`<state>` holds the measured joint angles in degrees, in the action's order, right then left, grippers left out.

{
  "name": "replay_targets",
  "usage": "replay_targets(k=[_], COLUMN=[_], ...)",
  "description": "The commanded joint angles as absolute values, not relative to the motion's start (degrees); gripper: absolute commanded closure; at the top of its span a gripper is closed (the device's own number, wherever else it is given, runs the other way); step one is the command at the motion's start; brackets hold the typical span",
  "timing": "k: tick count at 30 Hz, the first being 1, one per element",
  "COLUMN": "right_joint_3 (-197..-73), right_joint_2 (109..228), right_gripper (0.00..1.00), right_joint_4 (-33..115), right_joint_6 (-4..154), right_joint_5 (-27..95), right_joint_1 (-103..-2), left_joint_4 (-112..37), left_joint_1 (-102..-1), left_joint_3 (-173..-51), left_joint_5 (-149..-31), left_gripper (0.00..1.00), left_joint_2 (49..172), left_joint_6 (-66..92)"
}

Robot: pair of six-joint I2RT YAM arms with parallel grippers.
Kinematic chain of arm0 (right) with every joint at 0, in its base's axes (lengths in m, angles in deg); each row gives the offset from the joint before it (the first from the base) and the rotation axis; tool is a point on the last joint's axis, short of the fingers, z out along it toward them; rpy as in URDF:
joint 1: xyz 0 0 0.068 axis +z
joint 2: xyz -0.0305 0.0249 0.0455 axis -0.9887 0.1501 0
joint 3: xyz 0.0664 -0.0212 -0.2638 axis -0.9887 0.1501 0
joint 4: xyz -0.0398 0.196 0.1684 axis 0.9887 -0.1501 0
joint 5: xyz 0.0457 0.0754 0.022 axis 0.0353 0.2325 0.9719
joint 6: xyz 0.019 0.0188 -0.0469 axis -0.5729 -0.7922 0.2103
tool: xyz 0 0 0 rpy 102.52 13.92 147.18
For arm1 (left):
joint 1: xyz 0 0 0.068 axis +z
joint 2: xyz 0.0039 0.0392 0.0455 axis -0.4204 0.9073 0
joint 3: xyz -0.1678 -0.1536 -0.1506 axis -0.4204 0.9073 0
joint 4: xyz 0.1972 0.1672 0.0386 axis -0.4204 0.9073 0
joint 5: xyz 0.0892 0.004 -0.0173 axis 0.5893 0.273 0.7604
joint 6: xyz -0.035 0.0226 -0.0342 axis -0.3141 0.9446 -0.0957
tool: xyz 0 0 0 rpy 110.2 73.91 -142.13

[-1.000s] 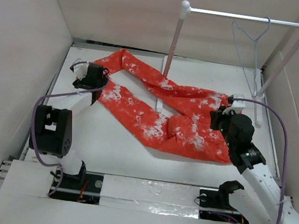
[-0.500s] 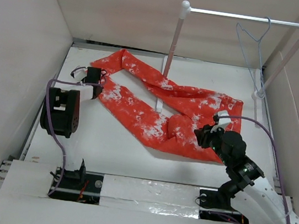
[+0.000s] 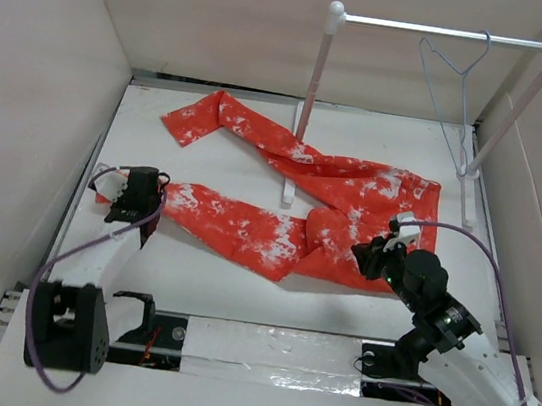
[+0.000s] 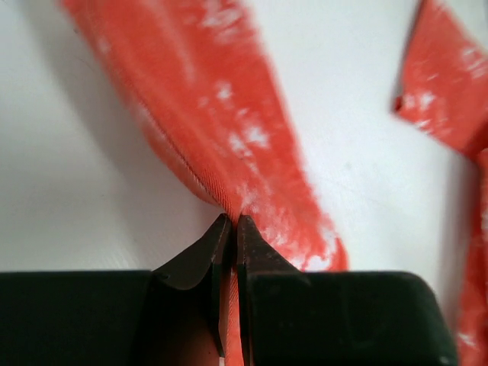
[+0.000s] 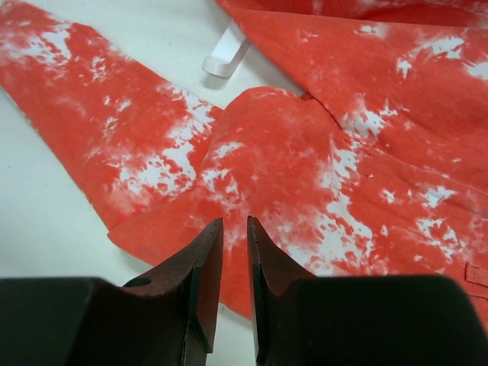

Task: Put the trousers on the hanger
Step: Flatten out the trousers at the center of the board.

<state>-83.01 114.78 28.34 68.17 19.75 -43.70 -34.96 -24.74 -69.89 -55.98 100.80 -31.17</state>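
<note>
White tabletop (image 3: 202, 279) under white-blotched red-orange trousers (image 3: 354, 189), one leg end tight in left claw (image 4: 231, 225), right claw (image 5: 235, 229) slightly ajar.

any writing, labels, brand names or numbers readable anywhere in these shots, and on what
None: no word, label, brand, number or sign can be read in any view.
The trousers show only white blotches, no tag or print.
The hanger and the rail stand are bare.
</note>
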Motion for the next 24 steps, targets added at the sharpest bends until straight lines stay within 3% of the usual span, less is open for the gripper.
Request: replay_targets(k=[1, 2, 4, 5, 6, 13, 24], right_joint_3=[-84.6, -84.8, -84.4, -83.9, -83.2, -84.6, -83.8], right_joint_2=[114.9, 114.9, 114.5, 114.3, 114.4, 116.2, 117.2], right_gripper=[0.77, 0.79, 0.90, 0.93, 0.96, 1.00, 1.00], right_joint_4=[27.1, 26.9, 28.1, 29.0, 29.7, 29.0, 30.6], right_joint_6=[68.0, 68.0, 67.9, 67.7, 67.7, 68.4, 68.9], right_joint_5=[20.0, 19.7, 19.8, 20.0, 20.0, 18.9, 19.3], right_joint_1=[-42.9, -42.9, -42.9, -42.9, -42.9, -42.9, -42.9], left_joint_4=[-27.8, -26.5, -30.4, -31.9, -33.1, -36.2, -37.4], left_joint_1=[-24.6, -24.6, -25.1, -25.1, -25.1, -33.6, -29.0], left_joint_3=[-69.4, -69.4, -68.1, -68.0, -69.0, -82.3, -108.4], left_joint_5=[-50.2, -48.4, -48.9, -51.6, -52.7, -50.0, -59.1], left_gripper=[1.00, 1.00, 0.65, 0.52, 0.46, 0.48, 0.49], left_joint_2=[90.4, 88.0, 82.8, 82.1, 82.0, 101.0, 136.9], left_joint_6=[-33.6, -33.8, -30.5, -29.8, -29.3, -29.4, -30.4])
